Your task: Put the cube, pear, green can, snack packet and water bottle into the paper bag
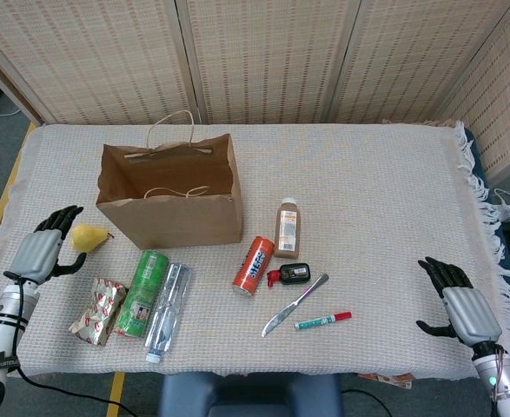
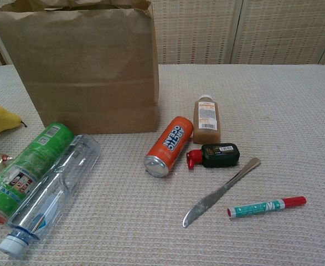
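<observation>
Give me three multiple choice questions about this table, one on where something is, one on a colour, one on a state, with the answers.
1. Where does the pear lie?
A. Left of the paper bag
B. Inside the bag
C. Beside the marker

2. What colour is the can next to the brown bottle?
A. Blue
B. Orange
C. White

3. How is the water bottle?
A. Standing upright
B. Held in the left hand
C. Lying on its side

Answers: 1 A, the head view shows it on the cloth left of the bag. 2 B, its body is orange. 3 C, it lies flat against the green can.
</observation>
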